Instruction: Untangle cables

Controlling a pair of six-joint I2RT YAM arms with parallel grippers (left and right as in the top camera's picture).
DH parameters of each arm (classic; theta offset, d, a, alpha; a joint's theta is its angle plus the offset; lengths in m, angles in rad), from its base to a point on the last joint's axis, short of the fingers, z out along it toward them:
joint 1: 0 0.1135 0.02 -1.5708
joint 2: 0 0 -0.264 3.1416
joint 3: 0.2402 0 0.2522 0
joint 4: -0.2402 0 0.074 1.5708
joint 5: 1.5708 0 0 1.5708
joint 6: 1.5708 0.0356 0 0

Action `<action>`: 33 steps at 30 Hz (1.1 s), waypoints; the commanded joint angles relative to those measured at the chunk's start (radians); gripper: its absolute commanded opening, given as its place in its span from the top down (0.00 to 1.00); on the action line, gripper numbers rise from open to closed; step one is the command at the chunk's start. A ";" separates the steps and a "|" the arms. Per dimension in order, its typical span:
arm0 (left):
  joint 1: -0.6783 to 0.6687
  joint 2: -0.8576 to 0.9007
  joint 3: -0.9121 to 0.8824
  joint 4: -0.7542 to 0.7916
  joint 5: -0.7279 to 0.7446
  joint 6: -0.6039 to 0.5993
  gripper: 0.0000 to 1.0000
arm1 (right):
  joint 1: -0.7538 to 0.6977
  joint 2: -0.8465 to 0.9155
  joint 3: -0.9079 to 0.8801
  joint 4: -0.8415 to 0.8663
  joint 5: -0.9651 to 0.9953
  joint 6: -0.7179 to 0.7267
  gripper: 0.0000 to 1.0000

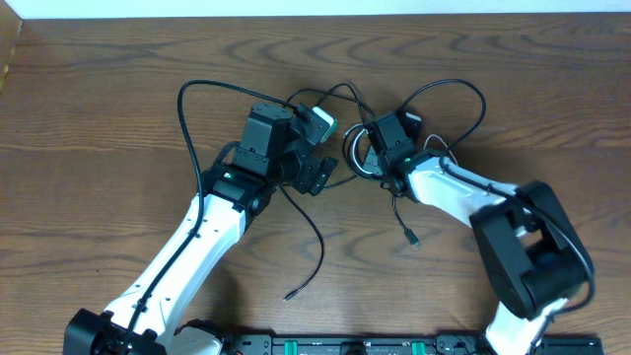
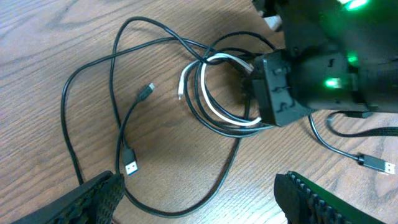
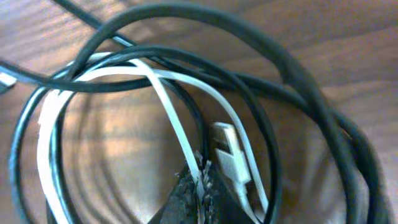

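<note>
The cables lie in a tangle mid-table: black cords [image 1: 181,108] loop outward from a small coil [image 1: 353,150]. My right gripper [image 1: 369,158] is down on that coil. In the right wrist view its jaws [image 3: 200,179] are shut on a strand of the white cable [image 3: 106,74], whose white plug [image 3: 227,149] lies just beside them, ringed by black cords [image 3: 217,18]. My left gripper [image 1: 328,150] hovers just left of the coil. Its open jaws [image 2: 202,205] straddle a black cord loop [image 2: 186,208] without touching it. The white cable [image 2: 221,58] sits ahead of them.
Loose black cord ends trail toward the front [image 1: 291,294] [image 1: 412,240]. A USB plug [image 2: 130,167] and a small plug [image 2: 146,91] lie left of the coil, another plug [image 2: 380,165] to the right. Both arms crowd the middle of the wooden table [image 1: 89,148].
</note>
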 commanded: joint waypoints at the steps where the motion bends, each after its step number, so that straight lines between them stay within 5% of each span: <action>1: -0.001 0.002 0.005 -0.003 -0.006 0.013 0.17 | 0.002 -0.163 0.002 -0.015 0.005 -0.123 0.99; 15: -0.001 0.002 0.005 -0.003 -0.006 0.013 0.17 | 0.002 -0.712 0.011 -0.111 0.057 -0.383 0.99; 22: -0.002 0.002 0.005 -0.003 -0.006 0.012 0.17 | 0.001 -0.812 0.010 -0.204 0.061 -0.436 0.99; 26: -0.002 0.002 0.005 -0.003 -0.006 0.012 0.17 | 0.001 -0.721 -0.003 -0.265 0.060 -0.406 0.35; 33: -0.002 0.002 0.005 -0.003 -0.006 0.012 0.17 | 0.003 -0.406 -0.005 -0.260 -0.063 -0.400 0.27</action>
